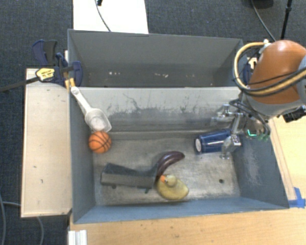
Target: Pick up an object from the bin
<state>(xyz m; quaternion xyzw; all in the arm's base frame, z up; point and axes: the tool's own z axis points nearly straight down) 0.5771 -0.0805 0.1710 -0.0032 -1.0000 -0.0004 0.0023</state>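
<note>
— Where is the gripper (pixel 228 130) seen?
— It is seen low in the right part of the bin (pixel 158 60), close to the right wall, under the arm's orange cover (pixel 275 68).

— How are its fingers (pixel 229 144) set?
— They are spread apart, one tip turned toward the back wall and the other toward the front. Nothing is seen pinched between them.

— Which thing is nearest?
— A blue can (pixel 211 142), laid on its side on the floor, right of the middle. Its right end is just beside the front fingertip, but whether it is touched cannot be told. Most of the can is left of the gripper, not between the tips.

— What else is found in the bin?
— An orange ball (pixel 99 142) is lodged against the left wall, and a white scoop (pixel 89 111) is leaned there just behind it. Along the front, a dark tool (pixel 126 178) is laid flat. At its right end a yellow duck (pixel 172 188) is set, with a purple eggplant (pixel 169 160) just behind the duck. All of these are well apart from the gripper.
</note>
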